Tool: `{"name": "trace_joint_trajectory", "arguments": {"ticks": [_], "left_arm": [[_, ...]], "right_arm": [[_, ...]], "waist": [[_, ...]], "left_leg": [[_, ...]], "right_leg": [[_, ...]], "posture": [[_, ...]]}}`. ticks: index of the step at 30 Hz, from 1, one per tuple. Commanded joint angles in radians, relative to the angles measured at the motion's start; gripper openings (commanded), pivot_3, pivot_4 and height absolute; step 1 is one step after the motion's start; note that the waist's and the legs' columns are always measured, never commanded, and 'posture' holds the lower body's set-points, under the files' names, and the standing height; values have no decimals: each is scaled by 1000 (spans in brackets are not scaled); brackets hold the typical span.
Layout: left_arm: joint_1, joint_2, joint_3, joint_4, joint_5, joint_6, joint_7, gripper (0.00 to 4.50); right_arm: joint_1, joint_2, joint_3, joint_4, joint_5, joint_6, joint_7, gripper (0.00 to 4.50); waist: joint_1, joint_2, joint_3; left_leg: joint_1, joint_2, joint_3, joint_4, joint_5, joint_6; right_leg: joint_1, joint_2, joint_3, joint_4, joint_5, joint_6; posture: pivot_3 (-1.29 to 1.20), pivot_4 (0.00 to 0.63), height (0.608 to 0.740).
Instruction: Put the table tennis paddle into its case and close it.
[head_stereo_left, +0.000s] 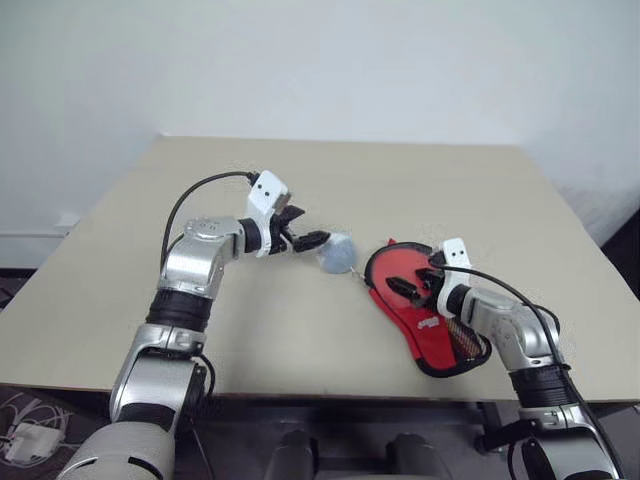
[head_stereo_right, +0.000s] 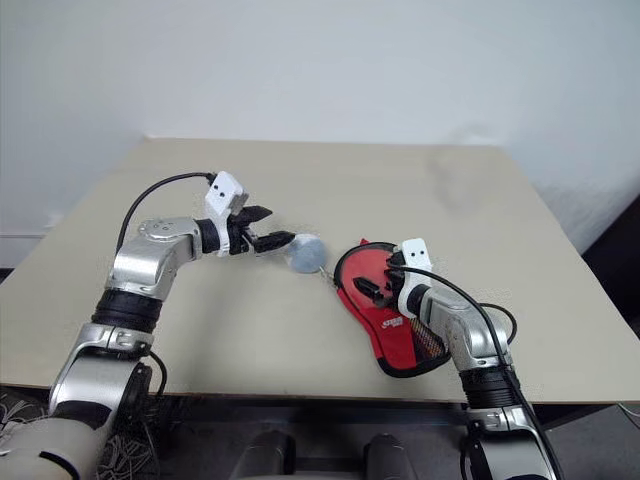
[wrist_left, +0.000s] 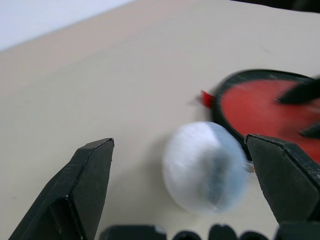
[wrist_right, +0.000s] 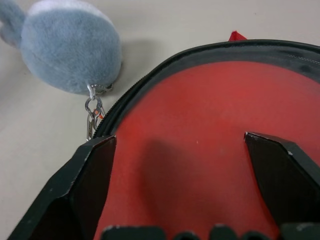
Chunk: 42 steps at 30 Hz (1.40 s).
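The case (head_stereo_left: 424, 322) lies flat near the table's front right, red panel up with black zip edging, a small white logo (head_stereo_right: 390, 322) and a mesh window (head_stereo_left: 463, 341). The table tennis paddle is hidden. A small pale grey-blue soft lump (head_stereo_left: 337, 255) hangs from the case's zip by a metal clasp (wrist_right: 92, 114) just left of the round end. My right gripper (head_stereo_left: 415, 278) is open, low over the red panel (wrist_right: 190, 165). My left gripper (head_stereo_left: 311, 226) is open, close beside the lump (wrist_left: 205, 167), which sits just ahead of its fingers.
The beige table (head_stereo_left: 300, 170) stretches bare behind and to the left of both arms, ending at a white wall. Its front edge runs close below the case. The right edge lies a short way beyond my right arm.
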Motion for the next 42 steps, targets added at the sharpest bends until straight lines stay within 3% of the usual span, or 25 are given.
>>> {"name": "trace_joint_trajectory", "arguments": {"ticks": [1, 11, 21, 24, 30, 35, 37, 42], "left_arm": [[-91, -30, 37, 83, -3, -10, 40, 4500], [-210, -157, 22, 495, 65, -31, 98, 4500], [-183, -215, 22, 544, 65, -7, 7, 4500], [-186, -221, 44, 543, 54, -23, 22, 3927], [-225, -230, 73, 588, 63, -72, 105, 1859], [-312, -247, 139, 677, 47, -153, 216, 422], [-358, -262, 155, 716, 48, -189, 247, 60], [-427, -305, 165, 787, 73, -258, 294, 15]], "right_arm": [[-13, 7, 6, 20, -29, -24, 3, 4461], [-17, 30, 16, 32, -80, -36, 2, 4461], [3, 18, 48, 1, -99, 45, 17, 4461], [1, 11, 72, 22, -144, 47, -7, 4500], [-9, 8, 77, 60, -181, 54, -21, 4500], [-4, -5, 102, 75, -215, 69, -18, 4500], [-1, -2, 110, 80, -223, 72, -18, 4500], [14, 7, 132, 44, -224, 88, -1, 4500]], "waist": [[-1, 0, 0], [-2, -1, 0], [-2, -1, 0], [-3, -1, -1], [-3, -5, -3], [-1, -7, -4], [-1, -8, -4], [-1, -9, -5]], "left_leg": [[0, 0, 0, 0, 0, 0], [10, 0, 0, -3, -2, -4], [10, 0, 0, -3, -2, -5], [12, 0, 0, -4, -3, -5], [14, 0, 0, -3, -3, -5], [14, 0, 0, -3, -3, -5], [14, 0, 0, -3, -3, -5], [14, 0, 0, -3, -3, -5]], "right_leg": [[0, 0, 0, 0, 0, 0], [8, 0, 0, -3, 0, 1], [9, 0, 0, -3, 0, 0], [9, 0, 0, -3, 0, 0], [10, 0, 0, -4, -1, -2], [10, 0, 0, -4, -1, -2], [10, 0, 0, -4, -1, -2], [10, 0, 0, -4, -1, -1]], "posture": [[0, 0, 740], [0, 0, 740], [0, 0, 740], [0, 0, 740], [0, 0, 740], [0, 0, 740], [0, 0, 740], [0, 0, 740]]}}
